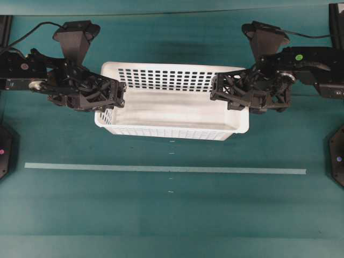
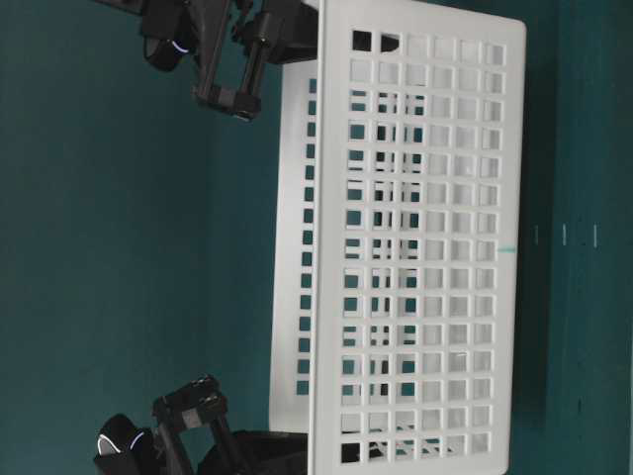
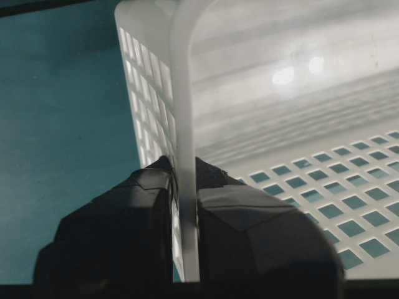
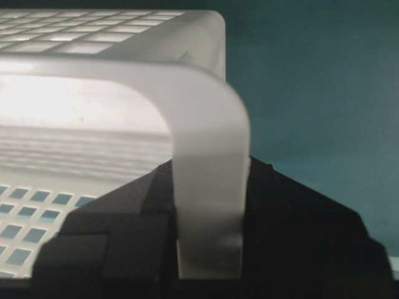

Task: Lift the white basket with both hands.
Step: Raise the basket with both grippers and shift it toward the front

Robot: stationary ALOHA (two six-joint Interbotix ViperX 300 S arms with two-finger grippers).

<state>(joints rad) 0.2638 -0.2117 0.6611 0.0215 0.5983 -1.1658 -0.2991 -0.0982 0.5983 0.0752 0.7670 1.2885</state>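
The white basket (image 1: pixel 166 78) sits level between both arms in the overhead view. My left gripper (image 1: pixel 115 99) is shut on its left end wall. In the left wrist view the thin rim (image 3: pixel 181 75) runs between the two black fingers (image 3: pixel 118 224) of the left gripper (image 3: pixel 185 168). My right gripper (image 1: pixel 220 88) is shut on the right end. In the right wrist view the broad curved rim (image 4: pixel 206 112) fills the gap of the right gripper (image 4: pixel 209 168). In the table-level view the basket's holed long wall (image 2: pixel 415 247) faces the camera, with a dark shadow band under its floor.
A pale tape strip (image 1: pixel 161 169) crosses the teal table in front of the basket. Black stands sit at the table's left edge (image 1: pixel 4 150) and right edge (image 1: pixel 337 158). Both arms' wrist cameras (image 1: pixel 75 35) rise behind the basket's ends.
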